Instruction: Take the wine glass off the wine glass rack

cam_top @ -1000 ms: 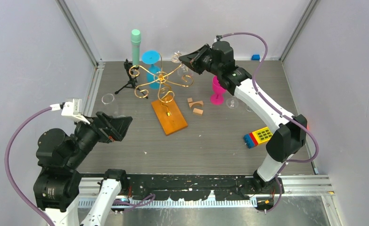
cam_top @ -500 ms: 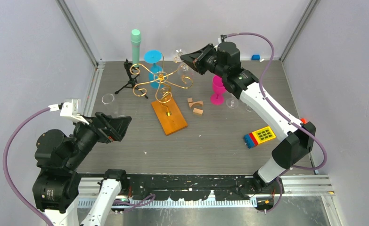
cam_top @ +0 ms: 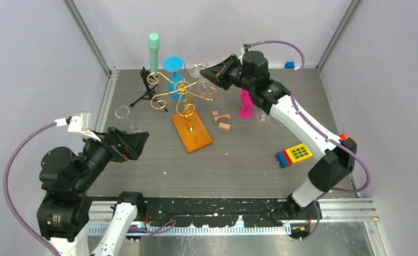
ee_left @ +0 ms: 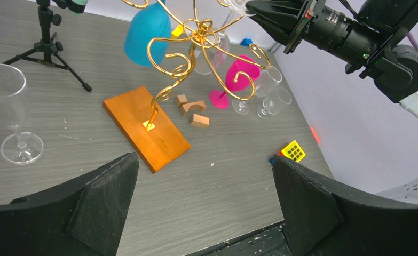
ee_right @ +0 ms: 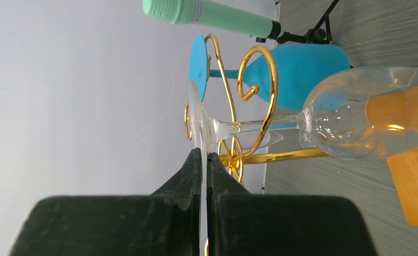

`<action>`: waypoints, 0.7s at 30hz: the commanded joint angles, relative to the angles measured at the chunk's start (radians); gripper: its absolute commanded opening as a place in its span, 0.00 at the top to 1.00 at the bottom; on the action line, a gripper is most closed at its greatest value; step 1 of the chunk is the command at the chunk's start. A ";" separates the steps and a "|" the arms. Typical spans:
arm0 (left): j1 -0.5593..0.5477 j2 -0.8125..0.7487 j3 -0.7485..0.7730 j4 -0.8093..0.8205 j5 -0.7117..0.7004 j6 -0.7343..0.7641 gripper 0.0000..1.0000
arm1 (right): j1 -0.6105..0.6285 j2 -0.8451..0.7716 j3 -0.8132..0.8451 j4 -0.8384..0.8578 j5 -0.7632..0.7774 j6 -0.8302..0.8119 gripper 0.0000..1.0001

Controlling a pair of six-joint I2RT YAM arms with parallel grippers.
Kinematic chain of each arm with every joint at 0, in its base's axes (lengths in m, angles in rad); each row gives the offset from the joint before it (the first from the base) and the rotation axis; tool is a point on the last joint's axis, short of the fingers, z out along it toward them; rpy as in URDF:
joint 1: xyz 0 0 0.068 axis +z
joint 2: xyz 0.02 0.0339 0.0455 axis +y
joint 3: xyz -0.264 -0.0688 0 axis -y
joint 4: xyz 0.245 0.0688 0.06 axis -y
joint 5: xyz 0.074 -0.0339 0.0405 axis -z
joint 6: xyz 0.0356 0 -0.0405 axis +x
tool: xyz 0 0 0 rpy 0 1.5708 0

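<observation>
Wine glass [ee_right: 351,114] was found hung in a curl of the wine glass rack [cam_top: 182,96]. Its foot was pinched edge-on by the right jaws. The stem was lying crosswise to them, through the curl. Left jaws were held wide, well apart.

The wine glass rack [cam_top: 182,92] is gleaming gold in its curled wire and showing orange-brown on its wooden base [cam_top: 192,133], while the wine glass [ee_right: 351,114] is reading clear, picking up tints of the blue glass [ee_right: 302,64] and the orange wood behind it. A pink glass [cam_top: 245,104], a mint-green cylinder [cam_top: 153,50], a black tripod [cam_top: 145,92], tan wooden blocks [cam_top: 221,118] and a yellow, red and blue toy block [cam_top: 293,154] with a dark grid are standing out against the grey, wood-grained table [cam_top: 238,165]. The left gripper [ee_left: 204,158] and right gripper [ee_right: 203,160] are showing black, and the cables [cam_top: 281,42] are showing purple.
</observation>
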 commanded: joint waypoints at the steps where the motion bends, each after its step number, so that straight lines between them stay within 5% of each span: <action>1: -0.001 -0.009 0.011 0.036 -0.010 0.007 0.00 | 0.010 -0.006 0.074 0.073 -0.059 0.006 1.00; 21: -0.001 -0.009 0.029 0.009 -0.011 0.016 0.00 | 0.010 0.133 0.259 0.142 0.101 -0.170 1.00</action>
